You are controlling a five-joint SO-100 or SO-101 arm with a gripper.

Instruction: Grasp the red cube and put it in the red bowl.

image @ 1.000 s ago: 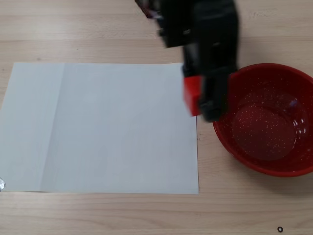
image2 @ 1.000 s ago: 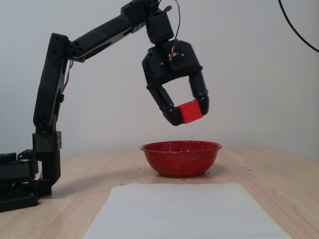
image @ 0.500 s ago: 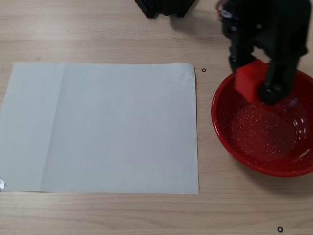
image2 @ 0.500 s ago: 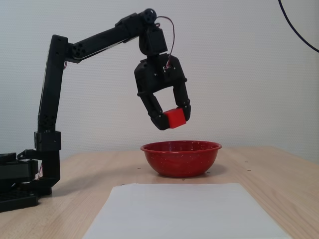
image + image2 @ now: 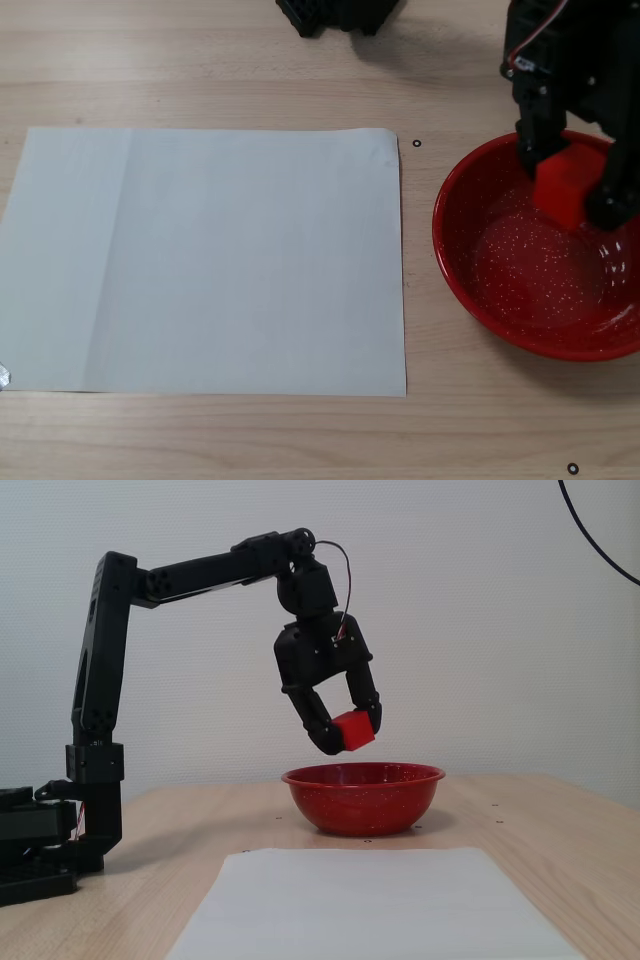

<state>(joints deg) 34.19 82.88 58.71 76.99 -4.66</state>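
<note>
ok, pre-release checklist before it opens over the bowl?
1. Red cube clamped in the end effector: ok.
2. Cube over the red bowl opening in the top-down fixed view: ok.
3. Cube above the rim, not touching the bowl, in the side fixed view: ok.
4. Cube centred over the bowl: not ok, sits toward the rim nearest the arm.
5. Bowl interior free of other things: ok.
6. Drop height safe against bounce-out: cannot tell.

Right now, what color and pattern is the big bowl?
The red bowl is glossy red with tiny white speckles, clearest in the fixed view looking down.
</note>
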